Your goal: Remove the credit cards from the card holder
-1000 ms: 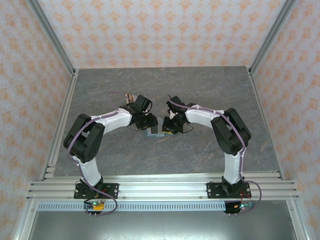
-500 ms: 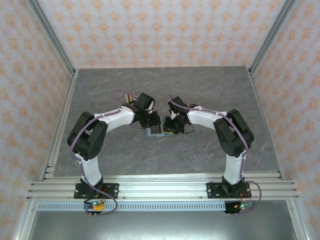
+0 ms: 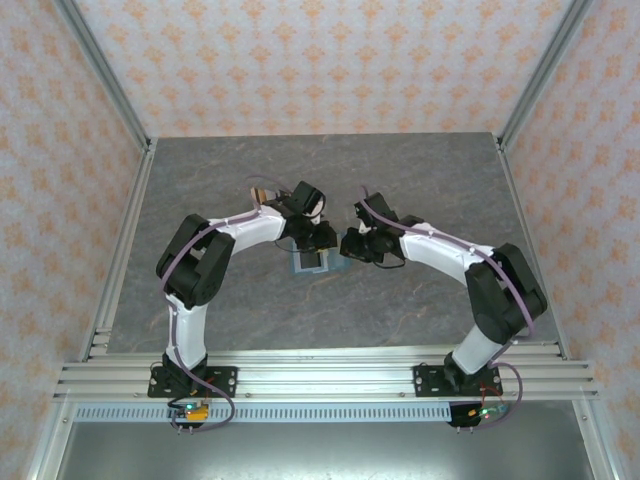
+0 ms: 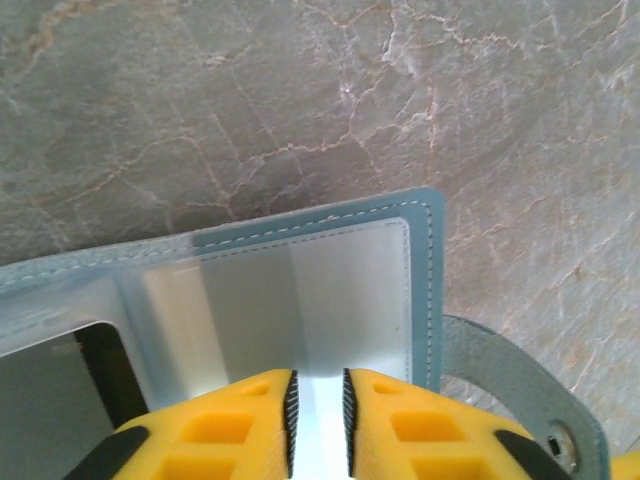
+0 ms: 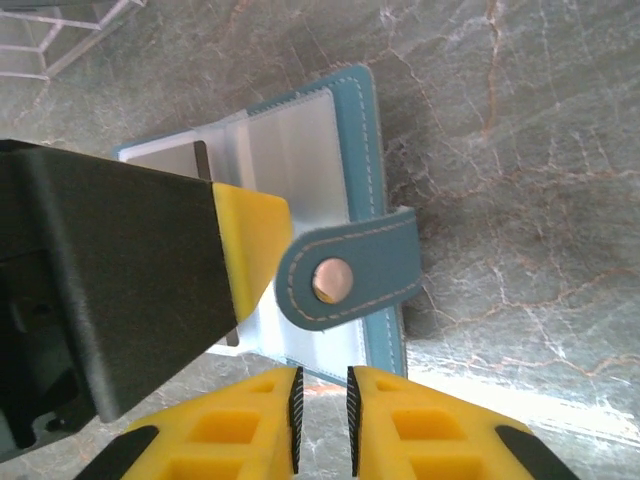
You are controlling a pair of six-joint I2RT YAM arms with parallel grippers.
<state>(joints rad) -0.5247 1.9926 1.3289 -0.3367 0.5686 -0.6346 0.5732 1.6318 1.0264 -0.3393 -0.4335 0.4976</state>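
Both arms had reached farther out, closing on the open card holder (image 3: 310, 262). Left gripper (image 4: 318, 388) was narrowly open over its clear sleeve (image 4: 300, 290); right gripper (image 5: 324, 388), narrow, grip unclear, sat at its edge. Dark card (image 4: 103, 368) inside: extraction apparently pending.

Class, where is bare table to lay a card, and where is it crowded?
Bare: grey marbled tabletop along the patterned back wall and along the aluminium rail. Crowded: centre, left end effector and right end effector at the blue-grey bifold card holder.
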